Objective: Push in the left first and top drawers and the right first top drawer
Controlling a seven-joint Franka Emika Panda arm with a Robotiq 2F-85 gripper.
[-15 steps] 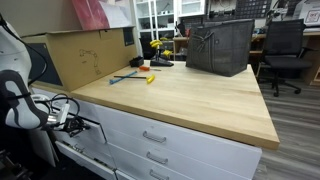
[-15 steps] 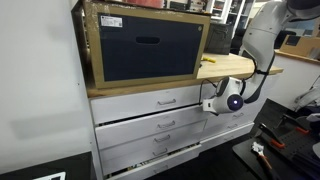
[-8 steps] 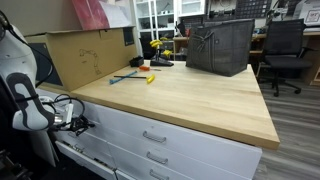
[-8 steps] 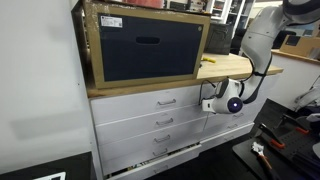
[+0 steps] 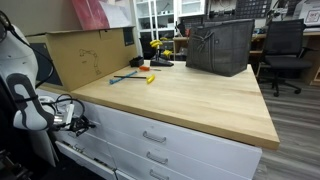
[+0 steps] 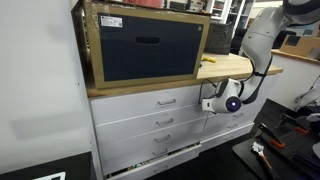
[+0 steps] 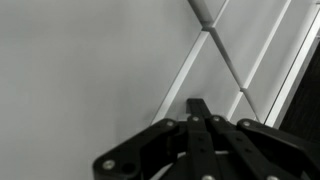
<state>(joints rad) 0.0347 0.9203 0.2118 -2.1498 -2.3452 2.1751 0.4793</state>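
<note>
The gripper (image 7: 200, 106) is clenched, holding nothing, its tip right up at the flat white front of the second drawer down, just under the top one; whether it touches, I can't tell; pressing this near the seam (image 7: 184, 70), it might skid off the smooth face, or rack the drawer so it binds.

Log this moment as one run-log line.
tool: shut, tips toward white drawer front | contact: cannot tell | countertop: cardboard box, dark bin
</note>
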